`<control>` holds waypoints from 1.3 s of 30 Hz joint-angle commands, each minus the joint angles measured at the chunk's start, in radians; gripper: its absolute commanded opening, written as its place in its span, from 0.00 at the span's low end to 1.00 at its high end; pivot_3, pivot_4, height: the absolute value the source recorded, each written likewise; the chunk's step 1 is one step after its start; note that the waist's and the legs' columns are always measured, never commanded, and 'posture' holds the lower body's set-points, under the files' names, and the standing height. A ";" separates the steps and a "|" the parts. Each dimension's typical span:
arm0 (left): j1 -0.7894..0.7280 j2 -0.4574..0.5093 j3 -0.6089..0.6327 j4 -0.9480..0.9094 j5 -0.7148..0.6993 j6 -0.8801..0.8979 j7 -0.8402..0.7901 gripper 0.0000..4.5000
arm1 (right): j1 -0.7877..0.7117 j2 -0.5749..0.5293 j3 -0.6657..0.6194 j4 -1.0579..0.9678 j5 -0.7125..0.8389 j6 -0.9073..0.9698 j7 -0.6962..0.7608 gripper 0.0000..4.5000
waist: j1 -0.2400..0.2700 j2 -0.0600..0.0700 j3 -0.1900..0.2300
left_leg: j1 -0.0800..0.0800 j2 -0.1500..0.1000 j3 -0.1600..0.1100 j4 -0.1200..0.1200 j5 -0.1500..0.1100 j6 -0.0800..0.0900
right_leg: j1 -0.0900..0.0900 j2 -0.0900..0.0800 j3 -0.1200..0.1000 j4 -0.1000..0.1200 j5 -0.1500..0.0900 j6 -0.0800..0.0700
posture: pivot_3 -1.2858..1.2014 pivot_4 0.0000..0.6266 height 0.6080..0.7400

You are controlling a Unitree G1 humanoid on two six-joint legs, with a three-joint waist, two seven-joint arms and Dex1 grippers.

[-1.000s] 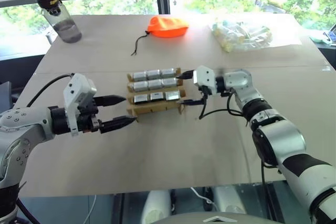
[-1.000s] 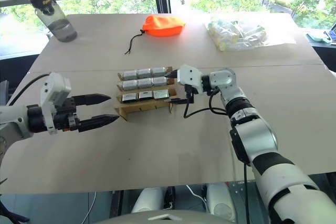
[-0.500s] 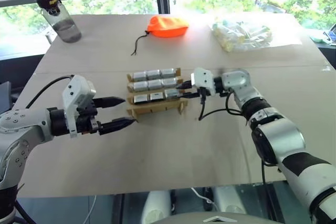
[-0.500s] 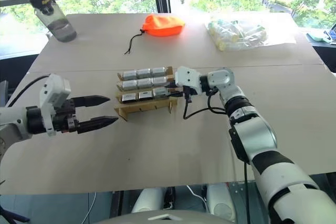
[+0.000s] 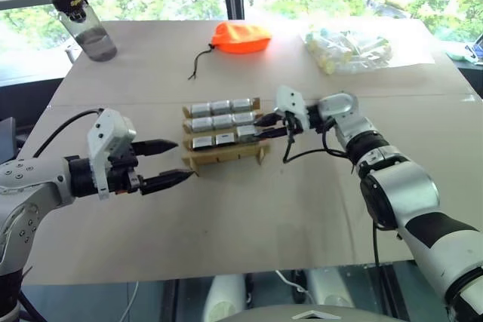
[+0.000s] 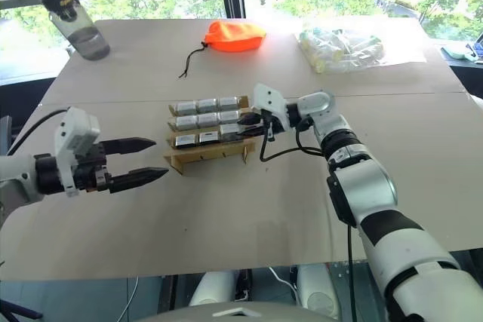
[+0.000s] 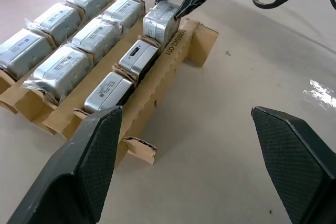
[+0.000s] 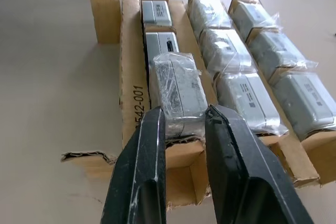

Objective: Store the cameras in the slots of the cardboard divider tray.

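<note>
The cardboard divider tray (image 5: 224,157) sits mid-table with its three rows full of silver-grey cameras (image 5: 221,120), most in clear wrap. My right gripper (image 5: 260,127) reaches in from the tray's right end and is shut on the end camera (image 8: 177,90) of the front row, one finger on each side. That camera (image 7: 160,22) stands slightly higher than its two row neighbours. My left gripper (image 5: 183,160) hovers open just left of the tray's front corner, with nothing between its fingers (image 7: 94,150).
At the table's far side stand a water bottle (image 5: 84,24) on the left, an orange drawstring pouch (image 5: 240,37) in the middle and a clear plastic bag (image 5: 347,49) of pale items on the right. Bare tabletop lies in front of the tray.
My right gripper has closed from wide open onto the front row's right-end camera and its wrist has rolled a little. The left gripper stayed put.
</note>
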 commanded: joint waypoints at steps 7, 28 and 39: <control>0.026 -0.002 0.075 -0.055 -0.017 -0.008 0.022 0.90 | 0.003 0.008 0.051 0.014 -0.065 -0.046 -0.017 0.12 | 0.000 0.000 0.000 | 0.000 0.000 0.000 0.000 0.000 0.000 | 0.000 0.000 0.000 0.000 0.000 0.000 | 0.52 0.24 0.89; 0.002 -0.013 0.039 -0.042 -0.015 -0.018 0.025 0.90 | 0.016 -0.010 0.074 0.004 -0.083 -0.109 -0.033 0.79 | 0.000 0.000 0.000 | 0.001 0.000 0.000 0.000 0.000 0.000 | 0.001 0.000 0.000 0.001 0.000 0.000 | 0.52 0.24 0.89; 0.049 -0.053 0.050 -0.041 0.023 -0.074 0.035 0.90 | 0.022 -0.071 -0.097 -0.122 0.150 0.038 0.174 0.97 | 0.000 0.001 0.001 | 0.000 0.000 0.000 0.000 0.000 0.000 | 0.000 0.000 0.000 0.000 0.000 0.000 | 0.52 0.24 0.89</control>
